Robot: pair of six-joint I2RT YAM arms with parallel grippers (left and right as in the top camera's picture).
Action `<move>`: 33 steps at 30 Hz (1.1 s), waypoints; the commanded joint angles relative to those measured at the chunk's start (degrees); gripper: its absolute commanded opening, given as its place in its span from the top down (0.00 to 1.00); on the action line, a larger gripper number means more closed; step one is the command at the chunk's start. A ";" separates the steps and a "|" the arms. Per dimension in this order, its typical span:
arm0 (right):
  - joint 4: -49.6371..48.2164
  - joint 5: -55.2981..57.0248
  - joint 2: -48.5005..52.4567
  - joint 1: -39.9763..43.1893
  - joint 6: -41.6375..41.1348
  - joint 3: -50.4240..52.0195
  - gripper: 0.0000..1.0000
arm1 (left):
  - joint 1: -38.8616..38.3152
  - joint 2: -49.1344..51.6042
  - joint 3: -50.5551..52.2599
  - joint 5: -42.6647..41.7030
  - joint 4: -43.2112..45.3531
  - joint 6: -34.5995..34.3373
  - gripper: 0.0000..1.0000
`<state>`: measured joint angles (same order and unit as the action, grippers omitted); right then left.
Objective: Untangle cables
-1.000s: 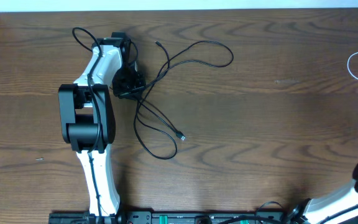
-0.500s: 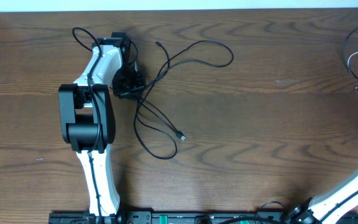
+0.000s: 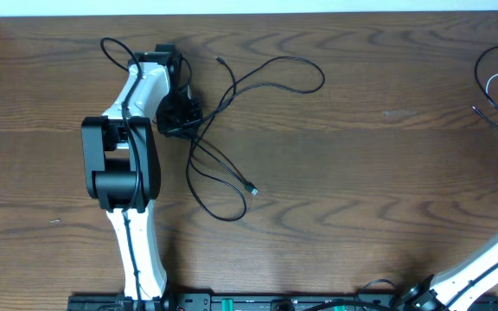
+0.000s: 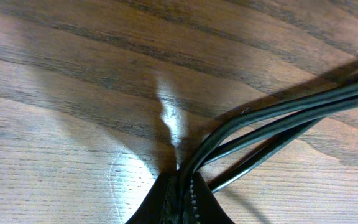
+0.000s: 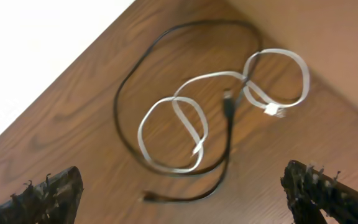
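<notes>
A long black cable sprawls in loops at the upper left of the table, one plug end lying loose. My left gripper is shut on a bundle of its strands, jaws pinched tight around them. At the far right edge lies a white cable in flat loops, with another thin black cable curling around and across it. My right gripper hovers above this pair, wide open and holding nothing. It is out of the overhead view.
The left arm stretches up the left side. Part of the right arm shows at the bottom right corner. The table's right and far edges run close to the white cable.
A thin black cable has come to lie beside the white loop at the right edge. The right gripper has gone from shut to open. The left arm has not moved.
</notes>
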<state>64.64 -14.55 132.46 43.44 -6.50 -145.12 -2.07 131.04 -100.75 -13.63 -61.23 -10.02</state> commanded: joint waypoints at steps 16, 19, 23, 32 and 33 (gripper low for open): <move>7.26 -16.26 -9.81 -14.23 4.37 -0.44 0.01 | -5.79 -30.03 0.33 -11.91 3.30 6.60 0.93; 7.98 -16.22 -9.81 -16.52 5.53 -0.44 0.01 | -9.57 -32.30 0.33 -11.89 3.54 6.58 0.93; 9.38 -15.45 -9.81 -18.69 7.06 -0.44 0.01 | -15.13 -32.44 0.39 -11.91 3.74 6.16 0.93; 12.39 -14.53 -9.81 -20.20 7.91 -0.42 0.01 | -23.41 -32.24 0.39 -5.16 6.12 0.66 0.92; 12.63 -14.53 -9.81 -20.33 7.91 -0.42 0.01 | -23.15 -32.24 0.39 -3.65 5.75 -1.09 0.92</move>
<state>76.75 -29.08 122.89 23.64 0.30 -145.18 -26.09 98.48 -100.12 -22.52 -55.16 -6.28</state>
